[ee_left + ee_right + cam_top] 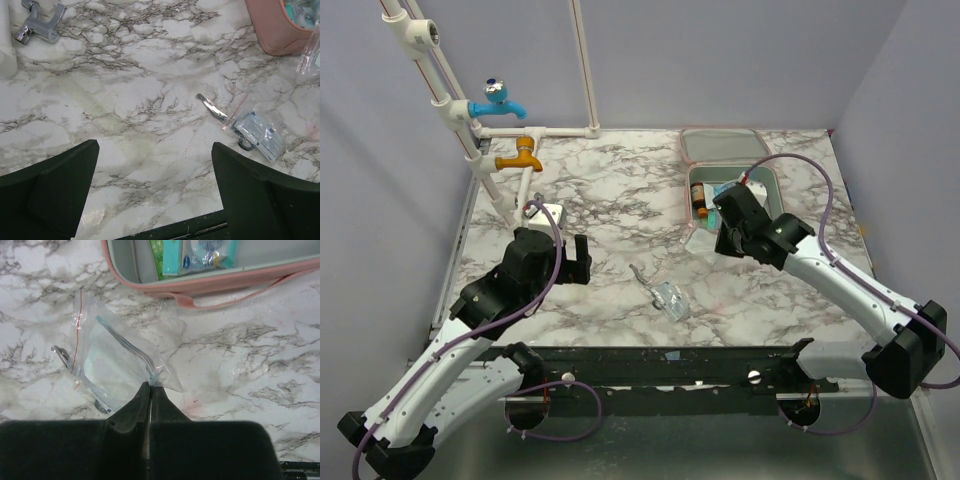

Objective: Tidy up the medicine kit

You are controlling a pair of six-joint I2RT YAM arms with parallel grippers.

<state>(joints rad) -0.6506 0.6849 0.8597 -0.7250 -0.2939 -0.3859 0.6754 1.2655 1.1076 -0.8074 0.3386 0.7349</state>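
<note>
Medicine kit (225,284) just beyond R jaws tight on clear bag (115,355); L jaws apart, far off.

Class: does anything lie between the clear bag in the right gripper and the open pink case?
Nothing visible does. The right gripper pinches the clear bag, and only bare tabletop lies between it and the pink case.

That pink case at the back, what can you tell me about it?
The medicine kit is a pale pink, soft-looking case with rounded corners and grey lining. It lies open on the marble table, lid folded back flat, its tray holding small packets and a brown bottle.
</note>
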